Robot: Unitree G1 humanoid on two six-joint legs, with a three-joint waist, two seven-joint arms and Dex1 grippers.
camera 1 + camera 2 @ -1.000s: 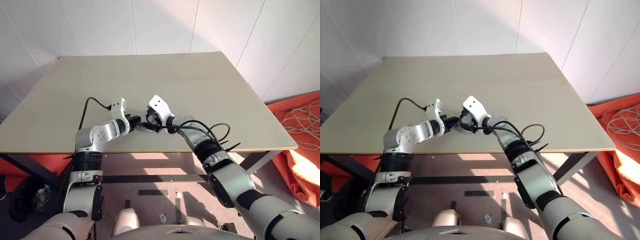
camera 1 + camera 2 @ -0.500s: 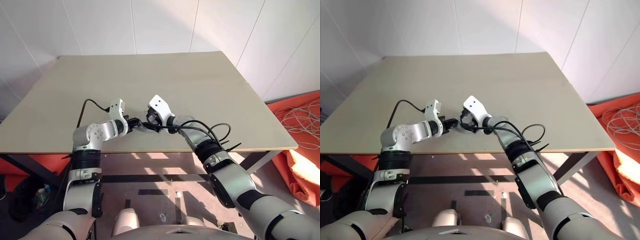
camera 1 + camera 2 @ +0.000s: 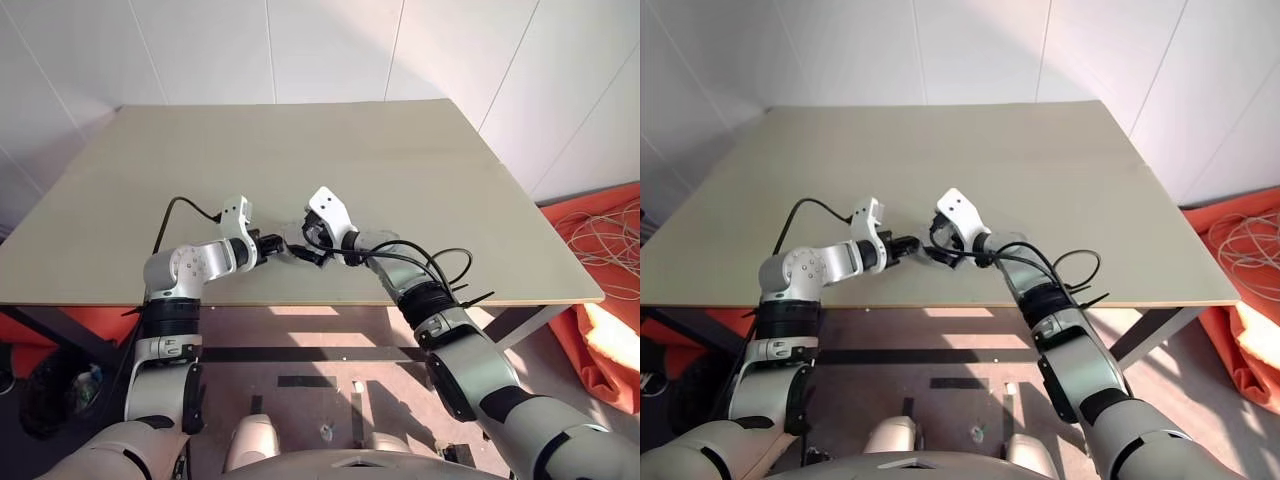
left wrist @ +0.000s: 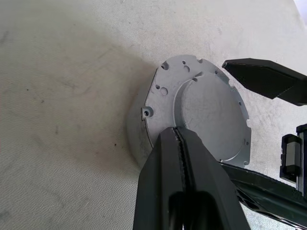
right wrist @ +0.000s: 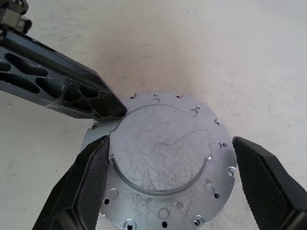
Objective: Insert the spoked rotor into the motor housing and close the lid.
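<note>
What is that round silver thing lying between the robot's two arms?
The round metal part is a short silvery cylinder lying flat on the beige table. Its top face has small holes around the rim and a raised, scratched circular middle. The shut left end effector has its tip at the edge of that face and seems to touch it. The open right end effector straddles the part, one finger on each side; contact there is unclear.

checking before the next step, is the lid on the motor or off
On: the round metal lid lies flat atop the motor body; no windings show.
</note>
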